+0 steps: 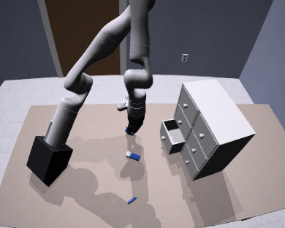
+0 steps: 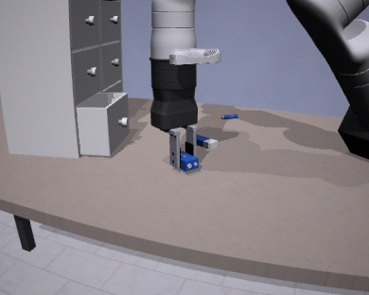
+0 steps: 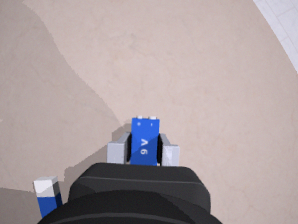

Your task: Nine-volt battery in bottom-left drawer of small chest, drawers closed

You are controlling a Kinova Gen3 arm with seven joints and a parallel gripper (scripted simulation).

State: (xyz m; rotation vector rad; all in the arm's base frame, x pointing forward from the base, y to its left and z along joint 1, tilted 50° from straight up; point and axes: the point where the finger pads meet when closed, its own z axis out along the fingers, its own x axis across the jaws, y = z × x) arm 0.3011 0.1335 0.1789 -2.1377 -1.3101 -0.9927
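Note:
The blue nine-volt battery (image 1: 126, 130) (image 2: 190, 164) (image 3: 145, 127) is held on its side just above the table, its terminals pointing away from the wrist. My gripper (image 2: 183, 158) (image 3: 144, 142) points down over it, with one finger against each long side; it looks shut on the battery. In the top view the fingertips are mostly hidden. The white and grey chest (image 1: 224, 109) (image 2: 40, 85) stands upright. Its bottom-row left drawer (image 1: 177, 147) (image 2: 94, 132) is pulled well out, open at the top and about level; no object shows in the visible part. The other visible drawers look pushed in.
A blue and white block (image 1: 135, 156) (image 2: 206, 142) (image 3: 48, 200) lies close beside the gripper. A small blue stick (image 1: 132, 199) (image 2: 230, 116) lies farther off. The arm's black base (image 1: 49, 161) stands across the table from the chest. The open drawer sticks out toward the gripper's side.

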